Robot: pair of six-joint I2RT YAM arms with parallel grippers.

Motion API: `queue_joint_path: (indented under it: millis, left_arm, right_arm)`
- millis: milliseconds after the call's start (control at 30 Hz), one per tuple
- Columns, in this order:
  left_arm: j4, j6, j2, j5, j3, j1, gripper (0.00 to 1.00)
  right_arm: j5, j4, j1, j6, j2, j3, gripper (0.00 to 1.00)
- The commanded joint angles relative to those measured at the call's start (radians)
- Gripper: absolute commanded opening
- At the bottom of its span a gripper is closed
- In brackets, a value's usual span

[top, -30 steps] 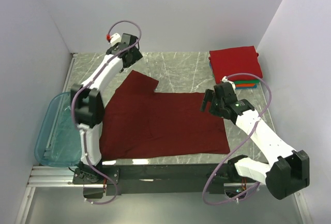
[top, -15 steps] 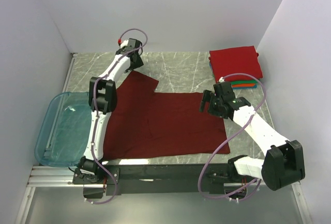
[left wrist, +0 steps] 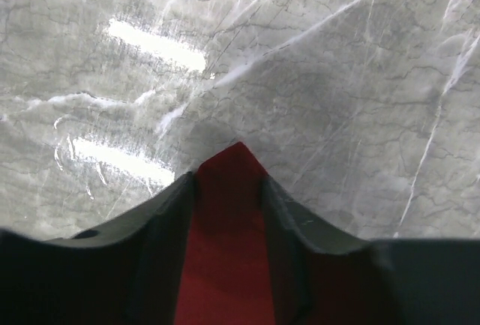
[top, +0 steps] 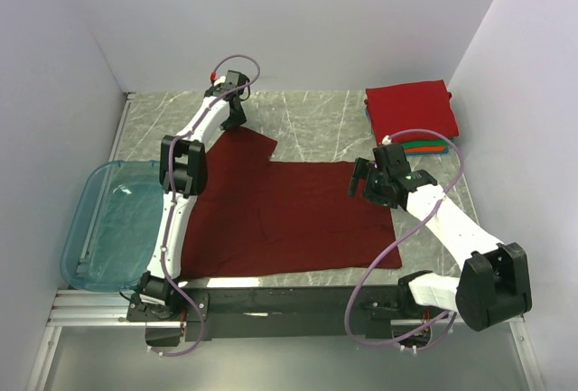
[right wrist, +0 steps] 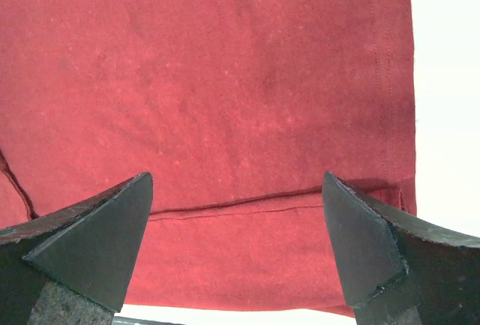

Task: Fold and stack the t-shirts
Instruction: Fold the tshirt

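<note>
A dark maroon t-shirt [top: 280,215] lies spread flat on the marble table. My left gripper [top: 233,120] is down at its far left sleeve. In the left wrist view the sleeve's pointed corner [left wrist: 225,250] lies between the two fingers of that gripper [left wrist: 227,179], which stand partly closed with a gap still showing. My right gripper [top: 361,179] hovers wide open over the shirt's right edge, and the right wrist view shows a hem seam of the cloth [right wrist: 225,77] between its fingertips [right wrist: 236,182]. A folded stack with a bright red shirt [top: 411,107] on top sits at the far right.
A translucent teal bin [top: 104,228] hangs at the table's left edge, beside the left arm. Green, orange and blue cloth edges [top: 426,147] peek from under the red stack, close behind the right wrist. White walls enclose the table on three sides.
The left arm has stretched out and dropped its gripper onto the far sleeve corner, with its jaws narrowing around the cloth. The right gripper barely moved and stayed open.
</note>
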Motion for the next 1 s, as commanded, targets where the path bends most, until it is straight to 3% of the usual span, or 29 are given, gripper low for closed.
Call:
queue_joint_path:
  millis: [0,100,167,200,300,567,967]
  left_arm:
    - [-0.031,0.024,0.02,0.031,0.02,-0.001,0.44]
    - [-0.031,0.028,0.024,0.031,0.02,-0.001,0.37]
    - [-0.031,0.042,0.029,0.039,0.017,-0.001,0.28]
    - [-0.037,0.048,0.032,0.044,0.017,-0.001,0.16]
    - [-0.042,0.057,0.027,0.033,0.0,-0.001,0.0]
    - [0.053,0.099,-0.103,0.021,-0.137,-0.003,0.0]
    - [0.16,0.105,-0.316,0.01,-0.336,-0.026,0.0]
  right_arm:
    - [0.003,0.033,-0.008,-0.014,0.002,-0.005,1.0]
    - [0.003,0.034,-0.01,-0.016,0.005,-0.003,1.0]
    - [0.014,0.033,-0.011,-0.017,0.008,-0.003,1.0]
    - [0.015,0.031,-0.011,-0.017,0.01,-0.003,1.0]
    - [0.021,0.033,-0.014,-0.017,0.019,0.003,1.0]
    - [0.15,-0.025,-0.027,0.023,0.08,0.11,0.99]
    - [0.334,-0.062,-0.076,0.104,0.499,0.48,0.93]
